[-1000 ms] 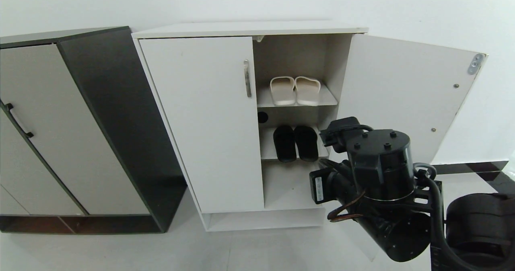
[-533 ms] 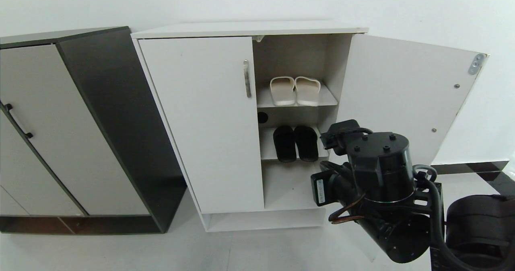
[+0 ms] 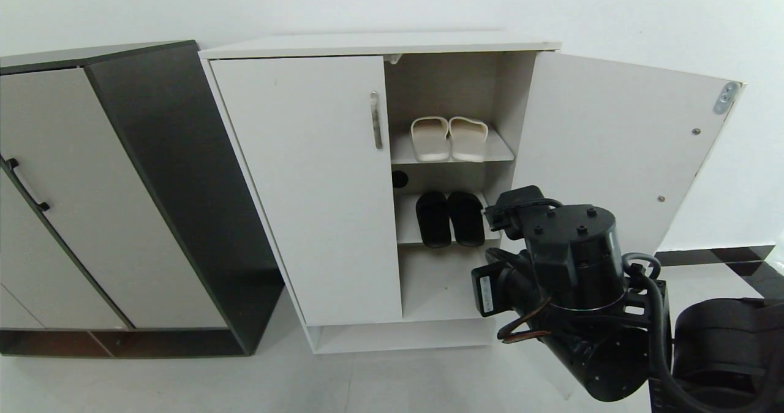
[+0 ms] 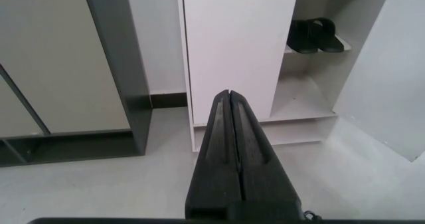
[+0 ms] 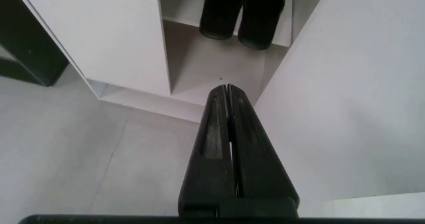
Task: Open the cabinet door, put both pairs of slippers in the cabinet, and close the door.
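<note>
The white cabinet (image 3: 380, 44) stands with its right door (image 3: 612, 143) swung wide open and its left door (image 3: 312, 180) closed. A cream pair of slippers (image 3: 450, 138) lies on the upper shelf. A black pair of slippers (image 3: 450, 218) lies on the shelf below and also appears in the wrist views (image 5: 242, 8) (image 4: 317, 36). My right gripper (image 5: 228, 90) is shut and empty, in front of the opening beside the open door (image 5: 358, 104), below the black pair. Farther back over the floor, my left gripper (image 4: 229, 94) is shut and empty, facing the closed door.
A dark grey cabinet (image 3: 92, 186) with pale doors stands close against the white one's left side. Bare grey floor (image 3: 306, 382) lies in front. The open door juts out behind my right arm (image 3: 569, 278). The lowest compartment (image 3: 438, 281) holds nothing.
My right arm has drifted slightly down and to the left. The slippers and both doors have stayed put.
</note>
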You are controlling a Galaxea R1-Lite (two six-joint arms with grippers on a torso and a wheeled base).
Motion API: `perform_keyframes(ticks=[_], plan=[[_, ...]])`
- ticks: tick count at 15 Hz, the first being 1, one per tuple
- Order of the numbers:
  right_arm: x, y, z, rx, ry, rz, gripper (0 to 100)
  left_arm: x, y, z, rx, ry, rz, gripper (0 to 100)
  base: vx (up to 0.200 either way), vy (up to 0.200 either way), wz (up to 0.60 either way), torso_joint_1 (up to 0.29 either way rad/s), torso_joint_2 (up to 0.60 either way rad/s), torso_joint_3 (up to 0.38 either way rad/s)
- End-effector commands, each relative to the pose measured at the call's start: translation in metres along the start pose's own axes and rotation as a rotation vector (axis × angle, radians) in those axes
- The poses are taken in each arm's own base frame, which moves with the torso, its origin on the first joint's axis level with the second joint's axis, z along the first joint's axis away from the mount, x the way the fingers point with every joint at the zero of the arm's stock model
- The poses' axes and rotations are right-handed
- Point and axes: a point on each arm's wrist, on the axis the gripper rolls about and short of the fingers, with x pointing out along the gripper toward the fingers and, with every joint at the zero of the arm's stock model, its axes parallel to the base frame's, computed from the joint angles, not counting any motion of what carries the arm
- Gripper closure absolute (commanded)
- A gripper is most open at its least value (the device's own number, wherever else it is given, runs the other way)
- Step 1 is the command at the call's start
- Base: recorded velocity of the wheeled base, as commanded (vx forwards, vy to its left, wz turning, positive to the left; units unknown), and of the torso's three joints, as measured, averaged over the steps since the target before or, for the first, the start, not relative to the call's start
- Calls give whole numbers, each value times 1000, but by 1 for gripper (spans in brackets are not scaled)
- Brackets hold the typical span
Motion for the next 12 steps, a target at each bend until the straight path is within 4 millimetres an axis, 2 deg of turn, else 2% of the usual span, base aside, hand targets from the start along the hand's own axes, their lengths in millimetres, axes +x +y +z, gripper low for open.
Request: perform_keyframes(ticks=[1,5,12], plan=[[1,1,-1,-7,4,0,100,0,0,0,0,0,0,100,0,0,0,2,-71,-46],[1,1,-1,-7,3,0,100,0,0,0,0,0,0,100,0,0,0,24,-245,-309],[1,1,-2,-14,5,-2,100,0,0,0,-3,0,2,100,0,0,0,98,-491,-348]])
